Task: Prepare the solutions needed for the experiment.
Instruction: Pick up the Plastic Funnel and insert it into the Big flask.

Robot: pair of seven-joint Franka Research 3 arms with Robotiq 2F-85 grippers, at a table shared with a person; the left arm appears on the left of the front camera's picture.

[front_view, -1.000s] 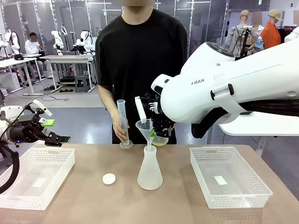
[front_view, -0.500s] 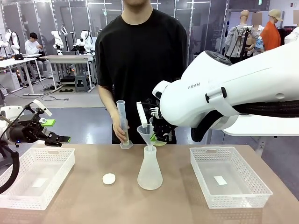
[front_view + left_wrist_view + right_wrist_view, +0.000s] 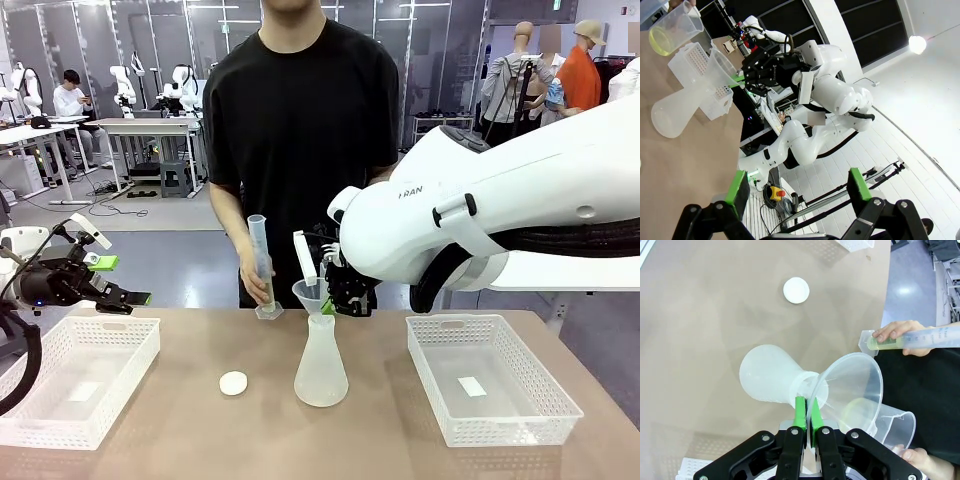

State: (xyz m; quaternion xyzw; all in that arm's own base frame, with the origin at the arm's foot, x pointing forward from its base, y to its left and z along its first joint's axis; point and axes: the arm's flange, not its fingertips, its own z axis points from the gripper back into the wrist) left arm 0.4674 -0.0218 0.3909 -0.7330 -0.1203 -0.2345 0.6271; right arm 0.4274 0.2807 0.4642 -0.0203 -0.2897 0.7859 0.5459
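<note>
Solution (image 3: 880, 344) (pale yellow, scant) is being held in the cylinder (image 3: 259, 245), 11 o'clock of the flask (image 3: 321, 370). Likely sloshy, it is best gripped by that cylinder, upright. The funnel (image 3: 855, 380) is being pinched by the right gripper (image 3: 806, 407); the left gripper (image 3: 797, 185) is being shown spread.

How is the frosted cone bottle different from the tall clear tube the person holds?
The frosted conical flask is squat with a wide base; the clear graduated cylinder is tall and thin. The flask stands free with a clear funnel in its neck; the cylinder, with pale yellow liquid at its bottom, is steadied by the person's hand. Both stand upright on the brown table.
</note>
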